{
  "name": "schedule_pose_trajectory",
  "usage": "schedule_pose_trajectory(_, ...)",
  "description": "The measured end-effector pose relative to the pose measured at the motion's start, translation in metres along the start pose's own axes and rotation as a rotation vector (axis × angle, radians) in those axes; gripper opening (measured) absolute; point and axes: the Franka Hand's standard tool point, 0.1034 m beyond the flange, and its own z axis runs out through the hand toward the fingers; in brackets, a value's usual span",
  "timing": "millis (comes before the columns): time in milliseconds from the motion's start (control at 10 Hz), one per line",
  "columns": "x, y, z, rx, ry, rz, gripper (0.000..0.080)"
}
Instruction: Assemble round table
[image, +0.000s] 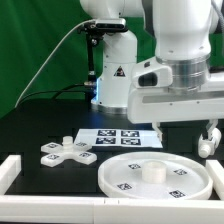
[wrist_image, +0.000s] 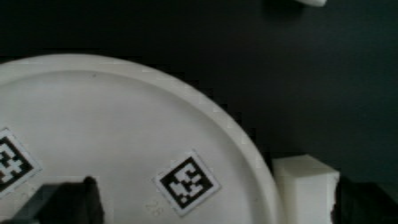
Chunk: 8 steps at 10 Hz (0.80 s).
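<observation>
Currently hovering over the edge of the round disc (image: 118, 172), hand (image: 207, 142) spreading open, pinching nothing, cross-shaped base (image: 66, 155) lying well apart.

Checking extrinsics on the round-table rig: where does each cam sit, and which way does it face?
Exterior view: off the arm, raised at the table's front, facing the robot base across the disc, cross base and marker board; shows the arm and open gripper.
Wrist view: on the wrist, looking down on the disc's edge and dark table; two dark fingers show.
Shared: the disc.
</observation>
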Motion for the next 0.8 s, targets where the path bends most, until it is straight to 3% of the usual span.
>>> schedule_pose_trajectory(200, 0.0, 0.004, 0.002, 0.001, -0.003, -0.145, 0.0649)
schedule_pose_trajectory(400, -0.002, 0.001, 0.002, -0.002, -0.002, -0.125, 0.0649)
schedule_pose_trajectory(600, -0.026, -0.026, 0.009, -0.018, -0.01, -0.011, 0.0649)
schedule_pose_trajectory(700, -0.029, -0.027, 0.013, 0.003, 0.003, 0.052, 0.0649)
schedule_pose_trajectory(800, -0.028, -0.02, 0.014, 0.003, 0.01, 0.055, 0.0649)
